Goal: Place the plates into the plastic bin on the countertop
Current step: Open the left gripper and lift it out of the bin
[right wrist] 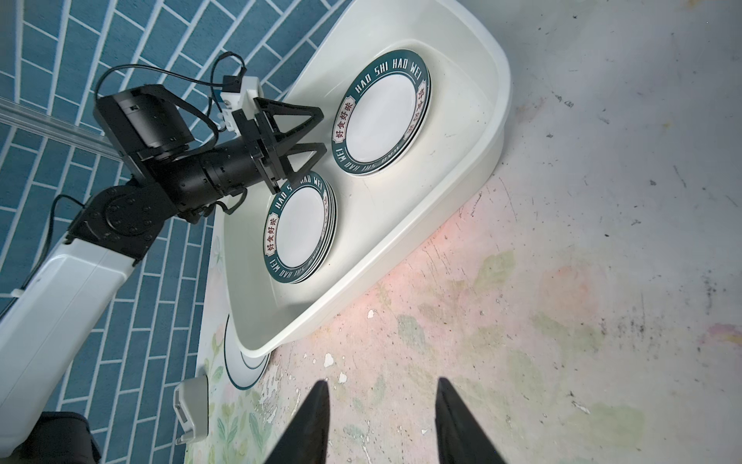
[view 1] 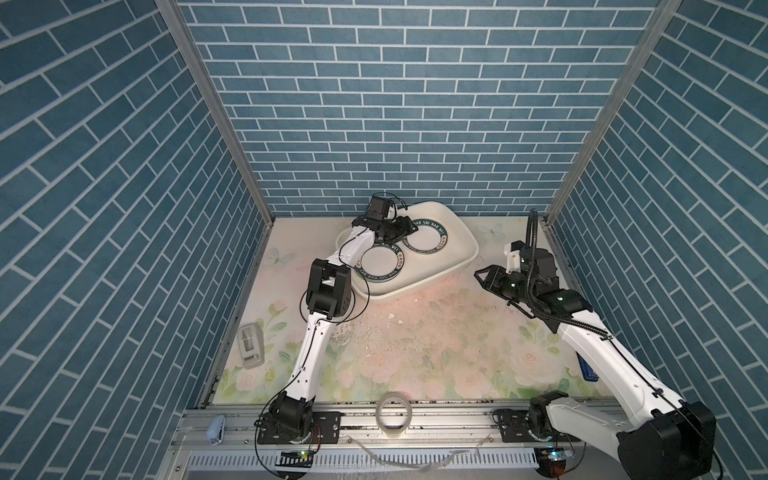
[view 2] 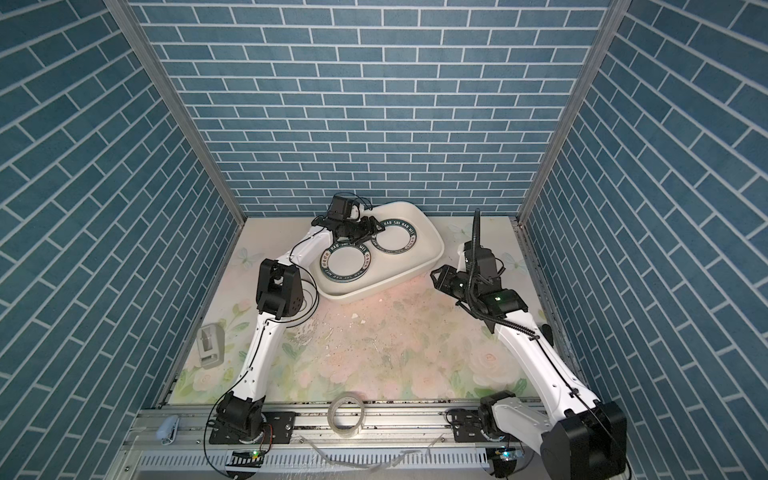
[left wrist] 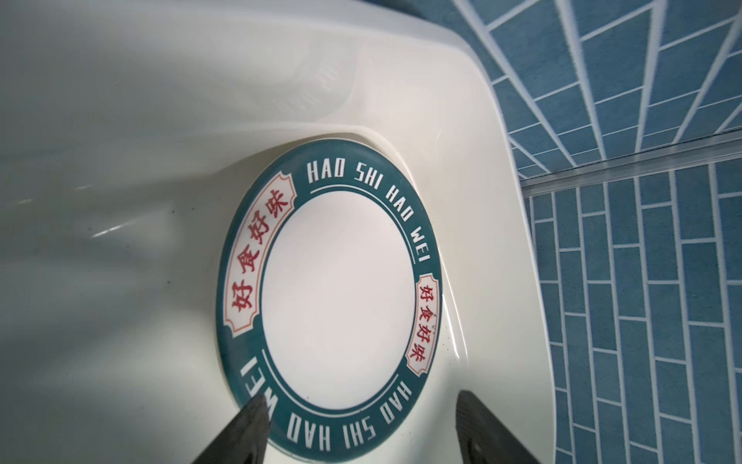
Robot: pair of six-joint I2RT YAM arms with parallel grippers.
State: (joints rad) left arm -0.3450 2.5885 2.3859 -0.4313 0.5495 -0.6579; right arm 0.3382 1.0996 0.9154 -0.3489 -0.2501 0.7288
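Right wrist view: plates [right wrist: 381, 116] stacked in plastic bin [right wrist: 473, 168]; left gripper [right wrist: 322, 132] open, empty (release judged done); remaining plate [right wrist: 241, 371] beside bin to be fetched next.

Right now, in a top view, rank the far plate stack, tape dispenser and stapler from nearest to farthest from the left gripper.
From the left gripper:
1. Far plate stack, in the plastic bin beneath the open jaws.
2. Tape dispenser, at the countertop's left edge.
3. Stapler, left end of the front rail.
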